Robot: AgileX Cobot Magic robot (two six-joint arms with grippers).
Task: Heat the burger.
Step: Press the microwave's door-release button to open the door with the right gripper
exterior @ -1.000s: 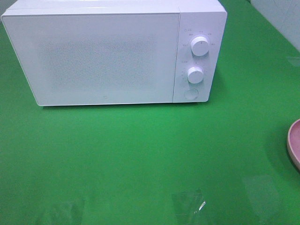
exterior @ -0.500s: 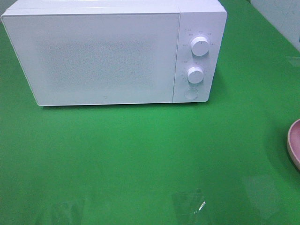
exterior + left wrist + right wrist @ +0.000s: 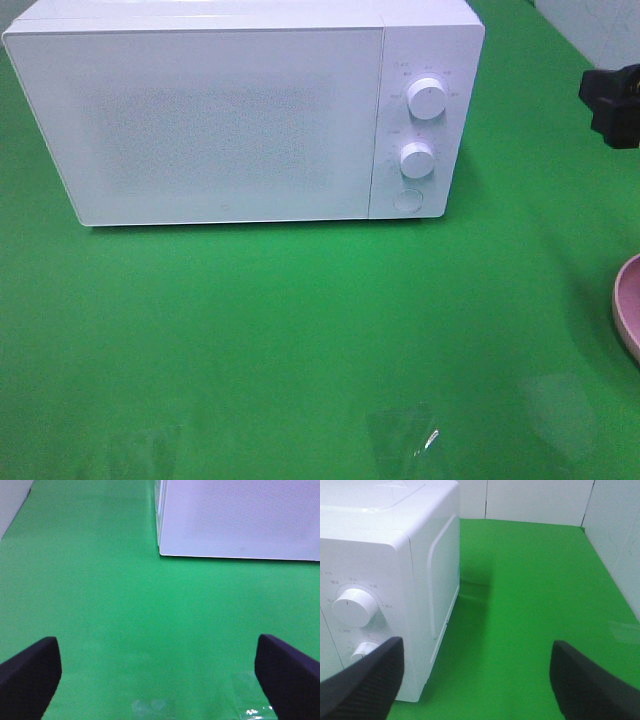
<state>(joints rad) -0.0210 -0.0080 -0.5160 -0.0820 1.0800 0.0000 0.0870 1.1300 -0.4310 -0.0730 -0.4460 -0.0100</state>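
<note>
The burger is out of view in every frame. A white microwave [image 3: 240,115] stands at the back of the green table with its door shut; it has two round knobs [image 3: 427,98] and a button [image 3: 406,200] on its right panel. My right gripper [image 3: 477,680] is open and empty, level with the microwave's right side [image 3: 442,575]; in the high view its black body [image 3: 612,100] shows at the right edge. High over bare green cloth, my left gripper [image 3: 159,680] is open wide, in front of the microwave's left front corner [image 3: 162,550].
The rim of a round pink plate [image 3: 628,305] pokes in at the right edge of the table. Pieces of clear tape [image 3: 405,440] lie on the cloth near the front edge. White walls [image 3: 535,500] border the table behind and to the right.
The right arm's black end has come into the high view at the upper right edge. The microwave and the plate have not moved.
</note>
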